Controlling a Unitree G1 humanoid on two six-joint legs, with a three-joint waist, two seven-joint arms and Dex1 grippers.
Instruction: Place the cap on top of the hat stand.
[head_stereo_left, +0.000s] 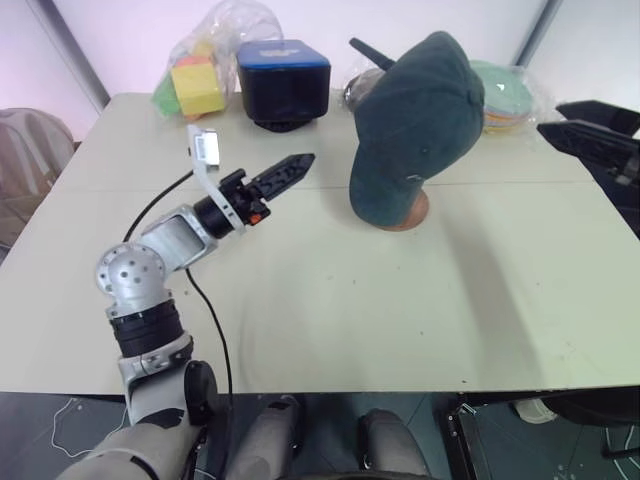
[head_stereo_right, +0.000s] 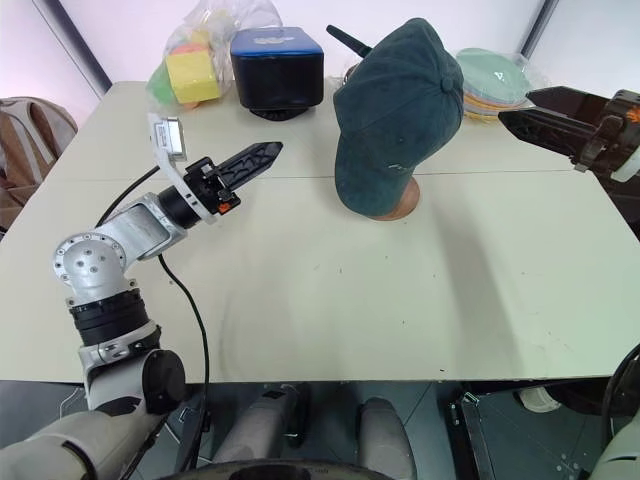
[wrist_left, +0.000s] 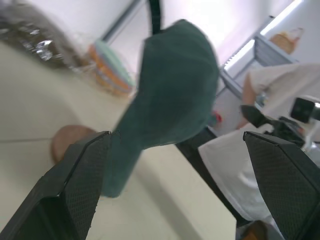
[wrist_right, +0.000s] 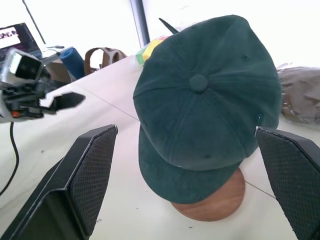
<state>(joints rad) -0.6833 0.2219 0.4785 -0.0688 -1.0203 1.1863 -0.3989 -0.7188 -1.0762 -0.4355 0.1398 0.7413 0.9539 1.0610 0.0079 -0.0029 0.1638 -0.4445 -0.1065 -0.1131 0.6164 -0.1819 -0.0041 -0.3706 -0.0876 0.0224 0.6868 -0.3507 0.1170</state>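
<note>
The dark teal cap sits over the top of the wooden hat stand, whose round brown base shows beneath the brim on the table; the pole and top disc are hidden by the cap. My left gripper hovers to the cap's left, pointing at it, a short gap away. In the left wrist view its fingers stand wide apart with nothing between them. My right gripper is to the right of the cap, also aimed at it. It is open and empty, and the cap shows beyond its fingers.
Along the table's far edge stand a dark blue boxy item, a plastic bag of yellow and green blocks and a bagged stack of coloured plates. A black cable trails from my left arm across the near table.
</note>
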